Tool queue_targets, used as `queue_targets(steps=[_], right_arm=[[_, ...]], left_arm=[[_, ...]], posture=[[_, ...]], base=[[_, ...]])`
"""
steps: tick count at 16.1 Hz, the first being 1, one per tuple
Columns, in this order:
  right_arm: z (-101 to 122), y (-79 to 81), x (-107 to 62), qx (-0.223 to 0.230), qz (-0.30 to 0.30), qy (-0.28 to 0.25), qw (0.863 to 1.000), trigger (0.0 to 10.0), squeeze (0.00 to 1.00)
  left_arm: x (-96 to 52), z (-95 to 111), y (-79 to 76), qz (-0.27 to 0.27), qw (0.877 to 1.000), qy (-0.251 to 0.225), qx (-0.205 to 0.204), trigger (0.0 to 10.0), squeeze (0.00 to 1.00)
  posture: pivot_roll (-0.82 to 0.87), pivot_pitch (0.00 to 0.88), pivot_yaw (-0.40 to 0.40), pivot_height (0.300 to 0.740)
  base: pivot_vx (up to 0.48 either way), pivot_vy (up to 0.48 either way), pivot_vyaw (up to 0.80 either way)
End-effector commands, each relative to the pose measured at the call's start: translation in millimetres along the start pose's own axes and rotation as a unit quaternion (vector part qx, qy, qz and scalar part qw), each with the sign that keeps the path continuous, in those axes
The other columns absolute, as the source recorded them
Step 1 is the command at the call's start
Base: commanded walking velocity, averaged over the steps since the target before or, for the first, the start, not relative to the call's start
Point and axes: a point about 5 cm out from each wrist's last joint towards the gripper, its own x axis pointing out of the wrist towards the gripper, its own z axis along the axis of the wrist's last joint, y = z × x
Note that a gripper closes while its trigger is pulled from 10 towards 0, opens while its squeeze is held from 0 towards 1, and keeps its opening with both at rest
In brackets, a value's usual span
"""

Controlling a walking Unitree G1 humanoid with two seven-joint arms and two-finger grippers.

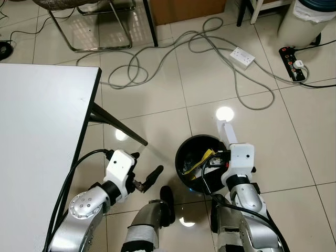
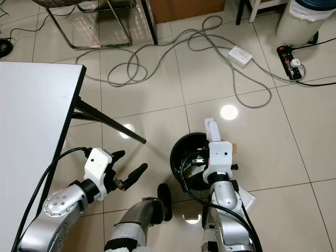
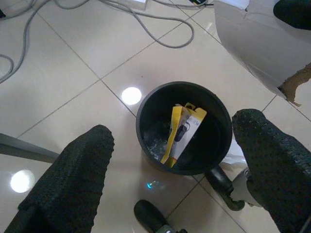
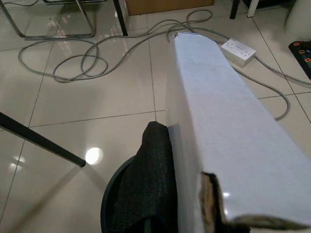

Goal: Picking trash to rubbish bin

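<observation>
White cardboard box (image 4: 228,131) is pinched in the right gripper (image 1: 227,137) just above the black bin (image 1: 185,152) — released off-centre, it may catch the rim and tip out — left gripper (image 1: 146,169) spread, idle.

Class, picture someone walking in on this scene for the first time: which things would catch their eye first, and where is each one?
First the round black bin on the tiled floor at the robot's feet, with a yellow packet inside. Next the long white box held by the right gripper over the bin's far rim, sticking up. Then the loose grey cables looping across the floor beyond, and the white table on the left.
</observation>
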Motion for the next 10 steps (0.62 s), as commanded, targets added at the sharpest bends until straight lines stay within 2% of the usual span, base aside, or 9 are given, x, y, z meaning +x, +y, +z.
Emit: queue_targets(steps=[1,10], right_arm=[[-9.4,5.2,-5.6,0.009,0.004,0.016,1.0,10.0,0.0],[-11.6,5.6,-6.3,0.01,0.004,0.018,1.0,10.0,0.0]], left_arm=[[-5.6,-8.1,-2.4,-0.007,1.0,0.02,-0.006,10.0,0.0],[-6.1,-8.9,-3.4,-0.01,1.0,0.023,-0.006,10.0,0.0]], posture=[[0.06,0.466,0.201,0.74],[0.06,0.467,0.206,0.73]], base=[[0.0,0.0,0.0],[0.0,0.0,0.0]])
